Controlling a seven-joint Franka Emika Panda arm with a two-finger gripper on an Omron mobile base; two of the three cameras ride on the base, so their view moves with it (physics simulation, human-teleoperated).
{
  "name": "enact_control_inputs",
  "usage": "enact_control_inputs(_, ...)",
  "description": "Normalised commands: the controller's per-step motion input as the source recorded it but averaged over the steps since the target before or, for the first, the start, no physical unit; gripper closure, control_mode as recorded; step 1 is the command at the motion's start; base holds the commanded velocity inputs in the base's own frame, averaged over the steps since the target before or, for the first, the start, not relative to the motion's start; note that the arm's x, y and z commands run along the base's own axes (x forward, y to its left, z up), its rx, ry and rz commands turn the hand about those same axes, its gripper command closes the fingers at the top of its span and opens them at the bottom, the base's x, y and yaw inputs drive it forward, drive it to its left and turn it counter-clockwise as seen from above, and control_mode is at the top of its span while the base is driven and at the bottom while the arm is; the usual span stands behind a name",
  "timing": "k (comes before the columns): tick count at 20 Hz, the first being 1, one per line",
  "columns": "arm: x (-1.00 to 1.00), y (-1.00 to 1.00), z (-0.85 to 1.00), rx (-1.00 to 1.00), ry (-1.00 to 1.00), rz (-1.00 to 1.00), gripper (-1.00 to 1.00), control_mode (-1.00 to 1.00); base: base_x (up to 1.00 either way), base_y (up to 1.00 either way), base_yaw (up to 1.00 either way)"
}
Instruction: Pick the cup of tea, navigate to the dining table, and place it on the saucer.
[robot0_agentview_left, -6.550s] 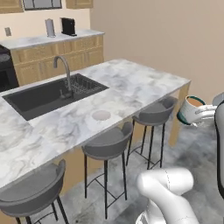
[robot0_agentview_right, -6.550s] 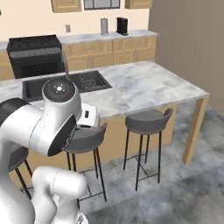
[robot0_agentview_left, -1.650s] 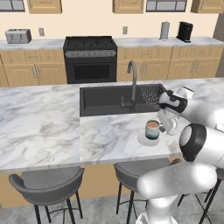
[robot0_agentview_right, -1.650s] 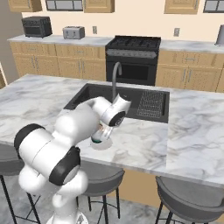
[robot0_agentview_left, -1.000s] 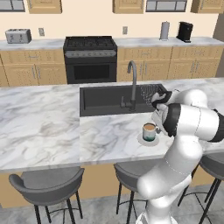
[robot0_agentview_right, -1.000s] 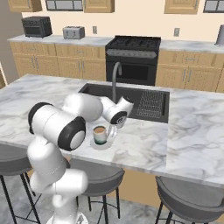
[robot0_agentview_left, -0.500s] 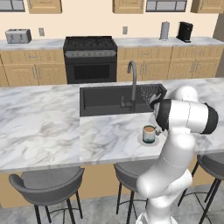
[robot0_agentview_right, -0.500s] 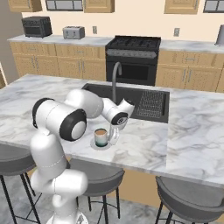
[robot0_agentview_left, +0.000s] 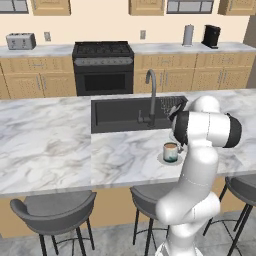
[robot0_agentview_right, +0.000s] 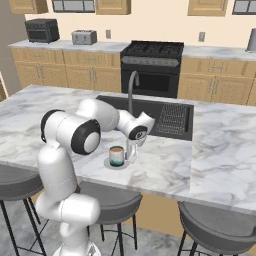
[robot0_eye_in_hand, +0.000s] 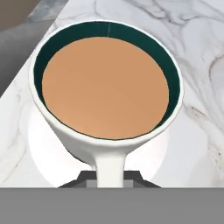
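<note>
Placement step: cup of tea (robot0_agentview_right: 116, 155) stands upright on the saucer (robot0_agentview_right: 107, 164) on the dining table (robot0_agentview_right: 165, 170), gripper (robot0_agentview_right: 132, 151) nearly closed about its handle; next, judged, spread the jaws and retreat without tipping it.

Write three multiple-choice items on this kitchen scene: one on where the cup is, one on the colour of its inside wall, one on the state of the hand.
1. Where does the cup stand?
A. in the sink
B. on the saucer
C. on the stove

2. What colour is the cup's inside wall?
A. dark green
B. red
C. yellow

3. How is the hand?
A. wide open, far from the cup
B. lifting the cup high
C. nearly shut at the cup's handle

Key: 1 B, the saucer rims the cup's foot on the island. 2 A, green shows above the tea in the hand view. 3 C, the fingers flank the handle.
</note>
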Motion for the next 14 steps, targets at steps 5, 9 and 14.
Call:
enact_control_inputs(5, 0.0, 0.0, -0.1, 0.0, 0.0, 0.03, -1.0, -1.0, 0.0, 0.0, 0.0)
enact_control_inputs(9, 0.0, 0.0, -0.02, 0.0, 0.0, 0.03, -1.0, -1.0, 0.0, 0.0, 0.0)
enact_control_inputs(14, 0.0, 0.0, 0.0, 0.0, 0.0, 0.01, -1.0, -1.0, 0.0, 0.0, 0.0)
